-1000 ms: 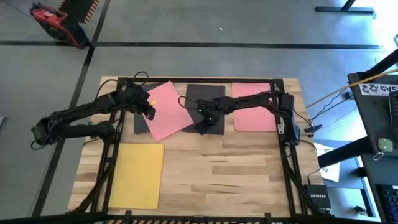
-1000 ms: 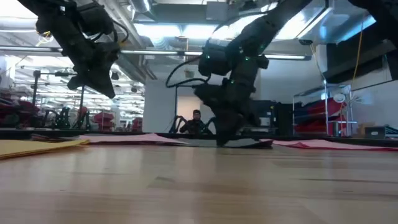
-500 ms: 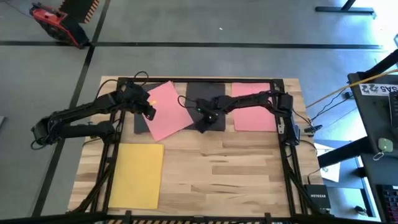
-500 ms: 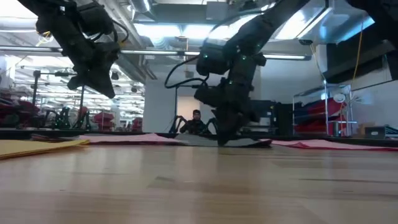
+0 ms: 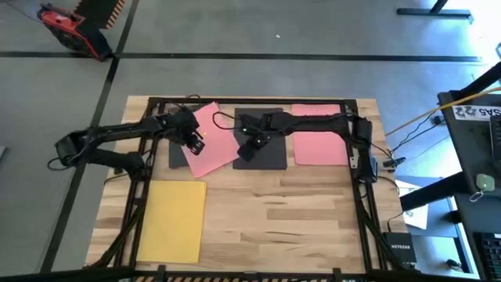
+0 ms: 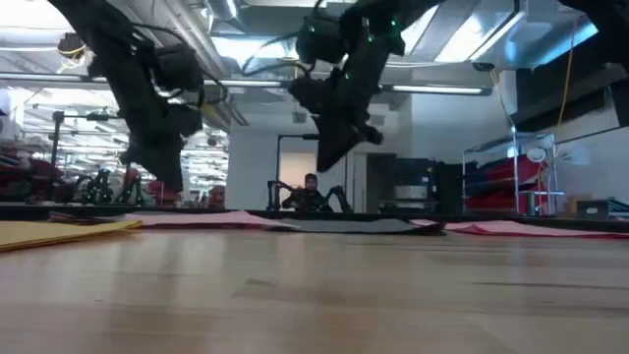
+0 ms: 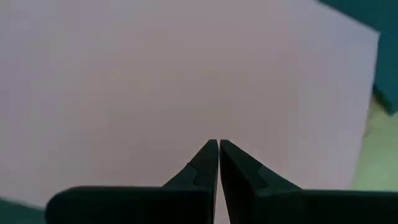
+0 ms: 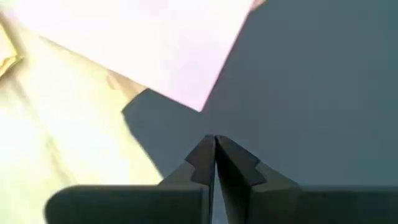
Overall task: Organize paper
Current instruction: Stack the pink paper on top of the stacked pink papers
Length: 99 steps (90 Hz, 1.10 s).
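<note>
Two end effectors have shifted in the last second. In the high view the right end effector [image 5: 249,139], which was pressed low on the black sheet [image 5: 262,139] near its lower edge, has come up and back toward the upper middle of the frame; the low view shows it lifted well clear of the table [image 5: 297,211], no longer touching the paper. Its fingers are clenched together on nothing, as the right wrist view shows. The left end effector [image 5: 196,143] has moved rightward and now hangs over the tilted pink sheet [image 5: 207,139], just left of centre, its fingers likewise pressed shut and empty.

The tilted pink sheet lies askew, overlapping the black sheet's left edge and another dark sheet [image 5: 177,155] beneath it. A second pink sheet [image 5: 319,145] sits square at the upper right, and the yellow sheet [image 5: 171,219] lies apart at the lower left.

We judge that the right arm has finished nudging the black sheet, and the crooked pink one is the likely next concern for the left arm.
</note>
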Tool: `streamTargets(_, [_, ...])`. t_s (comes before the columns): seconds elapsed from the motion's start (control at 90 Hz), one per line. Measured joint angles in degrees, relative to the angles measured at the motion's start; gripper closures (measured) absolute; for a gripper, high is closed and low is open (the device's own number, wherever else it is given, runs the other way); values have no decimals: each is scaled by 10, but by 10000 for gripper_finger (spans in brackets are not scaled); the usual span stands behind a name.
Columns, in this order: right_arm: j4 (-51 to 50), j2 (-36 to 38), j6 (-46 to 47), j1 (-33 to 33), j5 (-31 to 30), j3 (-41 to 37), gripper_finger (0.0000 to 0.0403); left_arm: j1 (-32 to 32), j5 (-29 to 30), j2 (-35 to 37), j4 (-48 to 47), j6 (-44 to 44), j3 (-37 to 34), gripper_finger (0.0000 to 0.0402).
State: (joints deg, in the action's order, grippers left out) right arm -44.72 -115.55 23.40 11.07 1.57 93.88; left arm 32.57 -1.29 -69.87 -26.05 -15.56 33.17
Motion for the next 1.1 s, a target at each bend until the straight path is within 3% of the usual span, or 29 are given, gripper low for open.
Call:
streamTargets(0.289, [18,0,-62,-40,2,4,400,-71,-4,-105,54,4,0,402])
streamTargets(0.5, [93,-7,-231,-85,-36,5,396,-110,-9,-122,80,-8,2,402])
streamTargets(0.622, [128,-29,-313,-106,-45,5,370,-115,-10,-122,80,-18,2,402])
streamTargets(0.867, [205,-96,-393,-132,-100,4,293,-115,-11,-123,79,-19,1,402])
streamTargets(1.1, [240,-143,-444,-142,-151,4,287,-115,-11,-123,76,-16,1,402])
